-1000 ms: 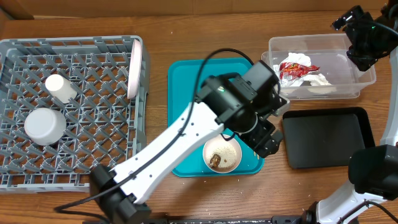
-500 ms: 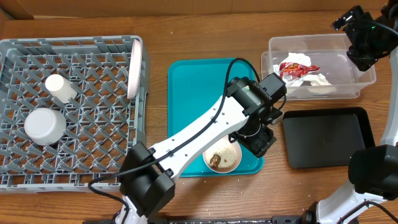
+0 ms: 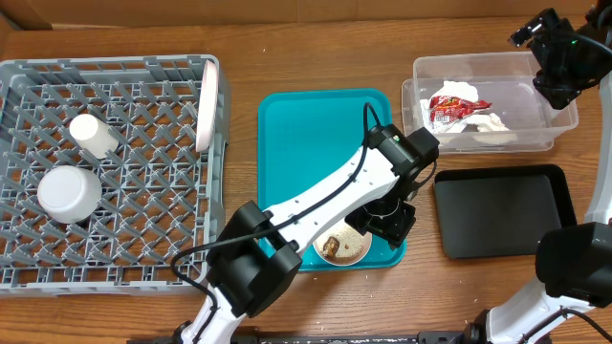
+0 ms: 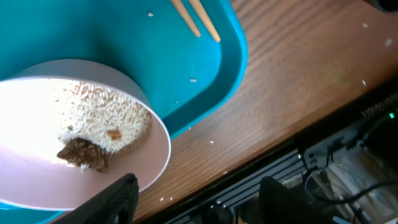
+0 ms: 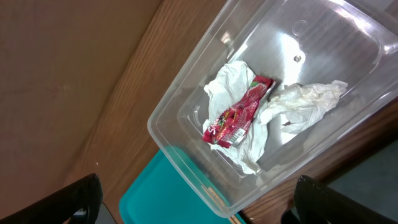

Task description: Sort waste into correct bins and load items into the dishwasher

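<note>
Now, left arm at the bowl.
Overhead, my left gripper [image 3: 387,222] hangs by the bowl [image 3: 342,250] on the teal tray [image 3: 306,143]; left wrist, fingers [image 4: 121,196] spread beside its rim, rice [image 4: 106,115] and brown lump [image 4: 81,152] inside; right wrist, right gripper [image 5: 199,198] splayed near the clear tub [image 5: 186,93] holding wrapper [image 5: 239,112] and tissue [image 5: 305,99].

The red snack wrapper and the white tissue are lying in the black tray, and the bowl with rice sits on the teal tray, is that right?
Not quite. The red snack wrapper and the white tissue lie in the clear plastic tub, not the black tray; the right wrist view shows it plainly. The bowl with rice does sit on the teal tray.
</note>
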`<action>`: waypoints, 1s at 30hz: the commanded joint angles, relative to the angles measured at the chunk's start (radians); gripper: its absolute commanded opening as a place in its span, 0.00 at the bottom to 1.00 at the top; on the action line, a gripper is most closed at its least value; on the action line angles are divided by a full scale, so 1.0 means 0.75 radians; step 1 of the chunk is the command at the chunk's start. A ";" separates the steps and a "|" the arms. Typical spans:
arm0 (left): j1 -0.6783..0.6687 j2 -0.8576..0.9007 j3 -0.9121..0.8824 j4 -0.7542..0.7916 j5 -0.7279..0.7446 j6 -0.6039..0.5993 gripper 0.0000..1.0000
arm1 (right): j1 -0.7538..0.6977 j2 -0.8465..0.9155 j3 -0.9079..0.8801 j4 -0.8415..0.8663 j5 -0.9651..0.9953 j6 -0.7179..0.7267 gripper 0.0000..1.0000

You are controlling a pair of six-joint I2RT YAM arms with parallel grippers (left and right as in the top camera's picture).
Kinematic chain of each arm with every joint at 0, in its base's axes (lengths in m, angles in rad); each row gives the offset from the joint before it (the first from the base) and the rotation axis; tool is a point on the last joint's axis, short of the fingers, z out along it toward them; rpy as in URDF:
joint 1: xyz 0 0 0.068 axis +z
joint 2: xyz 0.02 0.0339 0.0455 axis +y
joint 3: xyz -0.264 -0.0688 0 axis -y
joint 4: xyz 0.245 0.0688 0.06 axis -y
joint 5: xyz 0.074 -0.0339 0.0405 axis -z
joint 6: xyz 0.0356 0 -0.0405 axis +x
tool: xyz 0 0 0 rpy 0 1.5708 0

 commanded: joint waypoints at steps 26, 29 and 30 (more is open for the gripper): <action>-0.010 0.095 -0.103 0.166 -0.263 -0.395 0.55 | -0.008 -0.010 0.027 0.008 -0.005 0.001 1.00; -0.008 0.095 -0.105 0.176 -0.268 -0.394 0.53 | -0.008 -0.010 0.027 0.007 -0.005 0.001 1.00; -0.007 0.095 -0.105 0.177 -0.273 -0.394 0.54 | -0.008 -0.010 0.027 0.008 -0.005 0.001 1.00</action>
